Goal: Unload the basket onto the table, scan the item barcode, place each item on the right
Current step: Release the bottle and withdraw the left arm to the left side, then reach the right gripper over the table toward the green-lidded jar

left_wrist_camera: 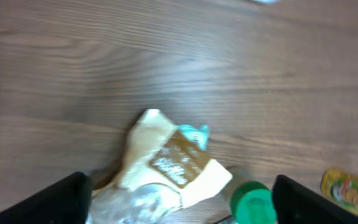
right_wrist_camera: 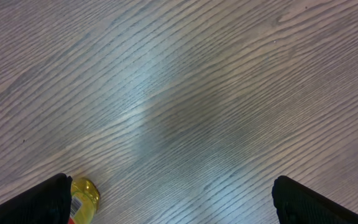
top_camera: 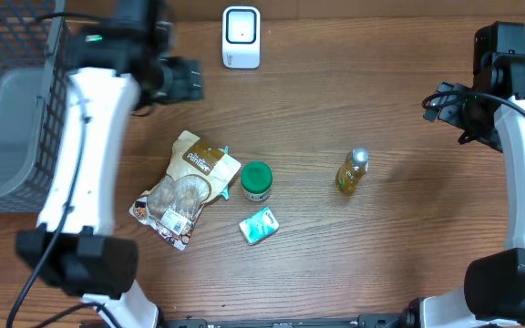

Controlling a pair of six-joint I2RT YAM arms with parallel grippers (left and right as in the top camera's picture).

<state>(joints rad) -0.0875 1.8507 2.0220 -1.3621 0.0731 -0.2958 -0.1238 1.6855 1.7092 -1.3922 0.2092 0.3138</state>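
The left tool [top_camera: 186, 80] and right tool [top_camera: 447, 106] are both wide open and hold nothing, so the bag [top_camera: 185, 187], jar [top_camera: 256, 180], box [top_camera: 259, 226] and bottle [top_camera: 353, 170] all lie on the table [top_camera: 381, 264], along with the white scanner [top_camera: 241, 36], because none is picked up yet.

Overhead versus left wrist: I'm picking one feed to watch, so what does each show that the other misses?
Only overhead: the whole scanner, the basket and a small teal box. Only left wrist: a close look between the left gripper's open jaws. Both: the snack bag, the green-lidded jar and the yellow bottle.
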